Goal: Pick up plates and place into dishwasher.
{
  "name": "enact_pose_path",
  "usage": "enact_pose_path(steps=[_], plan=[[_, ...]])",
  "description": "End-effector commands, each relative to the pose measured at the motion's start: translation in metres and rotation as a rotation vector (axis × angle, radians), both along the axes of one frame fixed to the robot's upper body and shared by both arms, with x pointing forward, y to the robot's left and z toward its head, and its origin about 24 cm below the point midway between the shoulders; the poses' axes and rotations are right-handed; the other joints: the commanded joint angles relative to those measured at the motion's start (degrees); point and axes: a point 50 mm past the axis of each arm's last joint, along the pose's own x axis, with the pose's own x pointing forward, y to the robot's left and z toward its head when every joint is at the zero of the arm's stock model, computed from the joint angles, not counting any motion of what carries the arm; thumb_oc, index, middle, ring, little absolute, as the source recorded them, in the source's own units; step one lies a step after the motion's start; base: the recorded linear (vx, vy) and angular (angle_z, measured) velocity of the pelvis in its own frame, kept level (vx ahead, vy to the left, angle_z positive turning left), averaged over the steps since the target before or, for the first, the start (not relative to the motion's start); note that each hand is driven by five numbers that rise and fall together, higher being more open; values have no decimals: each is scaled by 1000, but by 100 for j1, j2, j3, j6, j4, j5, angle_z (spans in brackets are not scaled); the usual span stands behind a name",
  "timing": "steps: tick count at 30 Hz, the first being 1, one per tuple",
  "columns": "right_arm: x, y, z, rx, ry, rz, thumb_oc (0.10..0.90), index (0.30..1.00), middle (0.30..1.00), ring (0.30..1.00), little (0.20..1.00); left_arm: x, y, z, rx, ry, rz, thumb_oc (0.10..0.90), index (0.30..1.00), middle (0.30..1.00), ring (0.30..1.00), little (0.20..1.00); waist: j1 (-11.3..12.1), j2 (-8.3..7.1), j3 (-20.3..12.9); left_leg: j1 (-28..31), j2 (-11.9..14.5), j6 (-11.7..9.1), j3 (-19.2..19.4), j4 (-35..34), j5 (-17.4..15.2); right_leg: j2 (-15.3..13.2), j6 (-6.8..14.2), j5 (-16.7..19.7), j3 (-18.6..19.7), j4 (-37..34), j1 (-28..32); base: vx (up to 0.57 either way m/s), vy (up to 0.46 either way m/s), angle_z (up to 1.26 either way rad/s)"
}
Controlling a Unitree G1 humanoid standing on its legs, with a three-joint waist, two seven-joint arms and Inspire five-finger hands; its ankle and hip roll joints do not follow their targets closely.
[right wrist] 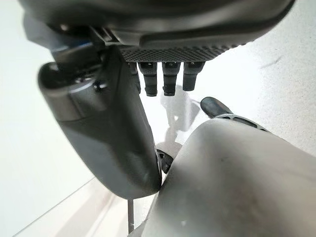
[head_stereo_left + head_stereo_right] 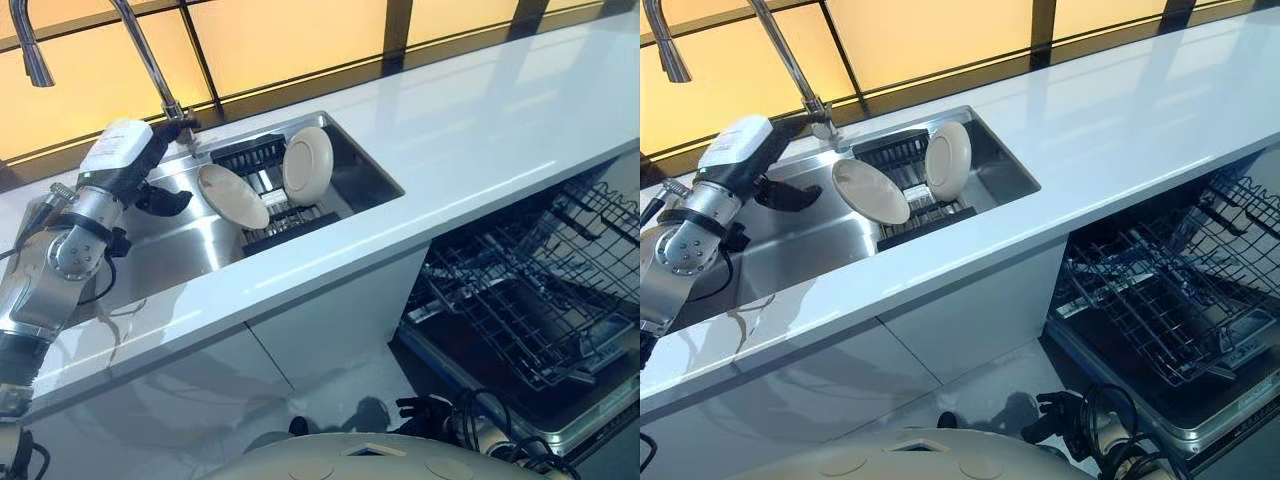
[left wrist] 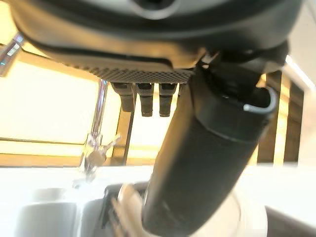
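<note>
Here the left hand hangs over the sink at about 9 o'clock, its fingers relaxed and straight, clasping nothing; the thumb sticks out beside them. The right hand shows in its own wrist view above the pale floor, fingers likewise slack and empty. Just beside the left hand, toward 3 o'clock, stand two plates in a dark rack inside the sink. The nearer plate is round, cream and tilted back; the farther plate is the same cream colour and stands nearly upright. One curved tap rises at 10 o'clock. Across the white surface, at 4 o'clock, one dishwasher rack is pulled out, wire-framed.
</note>
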Motion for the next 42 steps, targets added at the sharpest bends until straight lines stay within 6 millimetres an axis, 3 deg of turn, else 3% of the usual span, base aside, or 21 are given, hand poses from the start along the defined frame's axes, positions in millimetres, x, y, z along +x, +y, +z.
enact_pose_path(steps=[1,11,20,35,42], plan=[[8,-20,9,-44,-13,53,800,900,900,900,900,10,11,70,108,-202,26,800,900,900,900,900,-114,-72,-82,366,-564,327,571,35,-861,140,228,-75,167,467,-505,29,23,-5],[9,-22,10,-41,-9,59,800,900,900,900,900,19,10,71,130,-144,33,800,900,900,900,900,-207,-87,-45,387,-585,375,619,35,-888,153,267,-57,286,502,-552,2,2,0],[15,-22,12,-33,-10,58,800,900,900,900,900,29,11,67,256,-123,82,800,900,900,900,900,-279,-101,-33,402,-613,409,642,37,-916,180,270,-35,387,497,-578,22,0,-6],[16,-22,12,-28,-6,37,800,900,900,900,900,41,4,37,513,-4,98,800,900,900,900,900,-410,-114,-2,404,-651,444,673,61,-948,248,268,18,613,447,-606,11,-6,-6],[16,-21,12,-24,-1,20,800,900,900,900,900,47,4,28,551,-3,135,800,900,900,900,900,-478,-122,-4,407,-654,446,726,45,-950,283,267,44,688,413,-616,14,-8,-5]])
